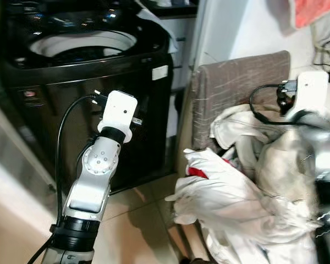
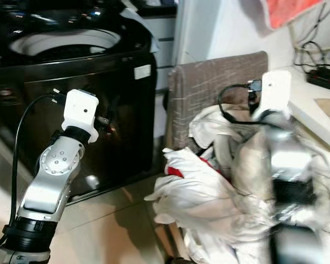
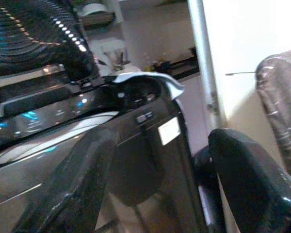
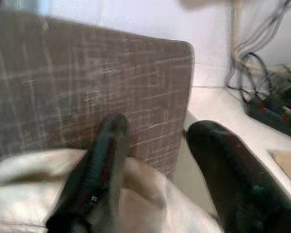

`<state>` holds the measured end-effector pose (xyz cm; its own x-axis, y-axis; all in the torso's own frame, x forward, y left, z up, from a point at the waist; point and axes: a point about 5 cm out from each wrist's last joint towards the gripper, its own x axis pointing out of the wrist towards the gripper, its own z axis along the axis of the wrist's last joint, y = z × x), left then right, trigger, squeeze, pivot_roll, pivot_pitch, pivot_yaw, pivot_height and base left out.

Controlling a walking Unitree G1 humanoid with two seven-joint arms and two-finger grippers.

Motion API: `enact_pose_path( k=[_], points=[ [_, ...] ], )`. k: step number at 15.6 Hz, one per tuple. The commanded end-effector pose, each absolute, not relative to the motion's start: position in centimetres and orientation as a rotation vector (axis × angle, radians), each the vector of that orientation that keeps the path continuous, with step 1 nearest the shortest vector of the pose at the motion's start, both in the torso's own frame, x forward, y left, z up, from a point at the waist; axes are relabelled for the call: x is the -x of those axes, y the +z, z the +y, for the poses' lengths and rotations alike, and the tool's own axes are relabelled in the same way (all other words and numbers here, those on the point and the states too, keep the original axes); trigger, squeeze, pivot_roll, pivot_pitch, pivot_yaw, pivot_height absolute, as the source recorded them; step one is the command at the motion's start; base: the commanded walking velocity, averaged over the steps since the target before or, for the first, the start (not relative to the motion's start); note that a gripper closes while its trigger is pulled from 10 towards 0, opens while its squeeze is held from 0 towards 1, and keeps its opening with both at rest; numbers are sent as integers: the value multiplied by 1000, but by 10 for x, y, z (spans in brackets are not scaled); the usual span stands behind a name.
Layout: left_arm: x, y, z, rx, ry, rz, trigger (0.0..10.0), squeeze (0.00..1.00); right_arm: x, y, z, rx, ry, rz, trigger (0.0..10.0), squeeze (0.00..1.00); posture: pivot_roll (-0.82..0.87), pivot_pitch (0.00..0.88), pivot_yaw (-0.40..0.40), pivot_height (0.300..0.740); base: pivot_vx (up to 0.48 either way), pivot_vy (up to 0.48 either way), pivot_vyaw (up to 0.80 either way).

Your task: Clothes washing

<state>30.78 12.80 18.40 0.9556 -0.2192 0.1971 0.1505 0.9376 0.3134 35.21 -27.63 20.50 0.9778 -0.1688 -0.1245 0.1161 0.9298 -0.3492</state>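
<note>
White clothes are lying heaped on a brown chair, beside the open black washing machine. Right gripper is hovering over the heap, fingers spread. Left gripper is pointing at the machine, fingers apart, holding nothing.

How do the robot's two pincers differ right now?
The left pincer is raised before the black washing machine, nothing between its fingers. The right pincer is over the pile of white clothes on the grey chair, both fingers clear of the cloth. Both are open, with two black fingers.
</note>
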Motion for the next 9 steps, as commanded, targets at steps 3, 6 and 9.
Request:
enact_pose_path(
  k=[3,6,9],
  points=[
    [-310,186,126,-295,-217,-231,10000,0,-341,254,-319,615,43,198,10000,0,-72,0,-10,740,0,0,0],
    [-311,184,123,-271,-257,-209,10000,0,-328,244,-338,724,174,323,10000,0,-79,0,-8,740,0,0,0],
    [-311,184,120,-252,-285,-203,10000,0,-317,232,-343,717,325,402,10000,0,-85,1,-2,740,0,0,0]
  ],
)
